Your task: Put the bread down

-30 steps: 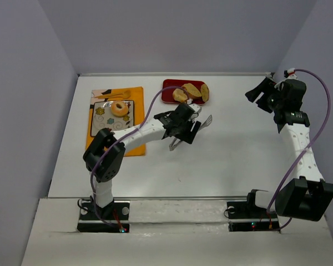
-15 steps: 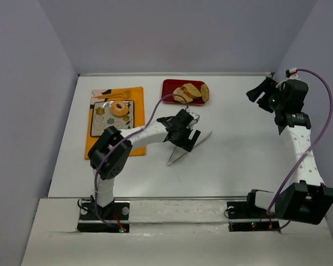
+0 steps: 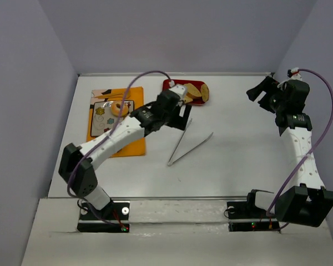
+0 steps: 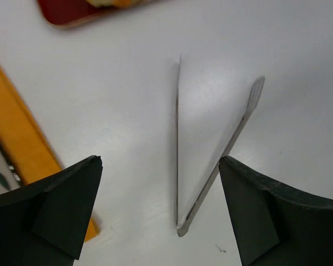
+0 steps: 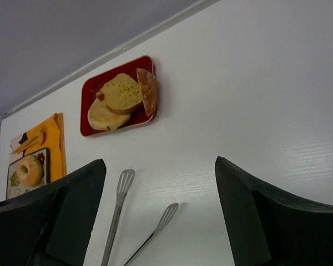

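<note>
White surface (image 3: 238,166) is filling the work area, boxed in by pale grey-lilac walls (image 3: 172,33) on the left, far and right sides. Red tray (image 5: 86,88) is sitting far centre, close to the far wall.

Bread (image 5: 122,91) is lying on that tray. Three slices are showing in the right wrist view, all touching.
- Middle slice is lying flat on top, cut face up, long axis running roughly left-right.
- Right slice (image 5: 149,88) is standing on edge and leaning on the middle one, long axis running near-far.
- Left slice (image 5: 101,117) is lying flat, partly under the middle one, long axis also roughly left-right.

Can't tell which slice is the target.

Metal tongs (image 3: 188,143) are lying on the bare surface just near of the tray, hinge pointing near-left, tips fanning out far-right. Orange placemat (image 5: 55,138) is lying at far left, carrying a patterned plate (image 3: 100,116) with a donut (image 5: 29,169).

Left hand (image 4: 160,166) is hovering over the tongs, fingers spread wide, gripping nothing and not touching the bread. Right hand (image 5: 160,162) is hanging at far right, fingers also apart and empty, well apart from the tray.
</note>
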Controlling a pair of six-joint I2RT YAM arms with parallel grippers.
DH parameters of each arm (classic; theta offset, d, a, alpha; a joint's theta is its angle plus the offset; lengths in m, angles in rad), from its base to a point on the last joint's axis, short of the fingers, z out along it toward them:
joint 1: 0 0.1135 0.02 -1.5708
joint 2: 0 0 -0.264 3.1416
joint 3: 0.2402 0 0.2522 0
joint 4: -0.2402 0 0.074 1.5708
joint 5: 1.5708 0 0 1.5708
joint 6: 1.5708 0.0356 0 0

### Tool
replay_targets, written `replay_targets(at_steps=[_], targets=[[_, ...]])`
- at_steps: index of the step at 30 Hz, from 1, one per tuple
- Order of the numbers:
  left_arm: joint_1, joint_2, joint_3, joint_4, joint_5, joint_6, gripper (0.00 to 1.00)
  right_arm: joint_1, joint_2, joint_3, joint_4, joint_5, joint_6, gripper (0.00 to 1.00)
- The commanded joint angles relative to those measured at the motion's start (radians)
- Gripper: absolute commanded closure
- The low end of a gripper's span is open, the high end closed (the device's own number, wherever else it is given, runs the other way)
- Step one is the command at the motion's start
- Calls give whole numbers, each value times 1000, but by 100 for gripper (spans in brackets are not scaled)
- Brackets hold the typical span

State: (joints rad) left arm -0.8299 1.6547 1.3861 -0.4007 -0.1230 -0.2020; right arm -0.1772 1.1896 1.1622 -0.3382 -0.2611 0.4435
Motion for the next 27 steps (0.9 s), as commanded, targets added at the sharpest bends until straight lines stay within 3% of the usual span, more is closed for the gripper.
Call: replay_targets(at_steps=[1, 3, 7, 11, 17, 27], targets=[[115, -269, 71, 66, -202, -91, 1, -4, -15, 2, 7, 10, 4, 6], [182, -337, 13, 118, -314, -140, 1, -4, -13, 5, 7, 5, 6, 0], [294, -511, -114, 209, -328, -188, 1, -4, -15, 7, 5, 14, 9, 0], [371, -654, -189, 181, -400, -240, 1, -4, -22, 11, 5, 34, 11, 0], [463, -710, -255, 115, -417, -292, 1, -4, -28, 17, 5, 76, 15, 0], [494, -753, -286, 149, -412, -278, 1, -4, -35, 10, 8, 86, -5, 0]])
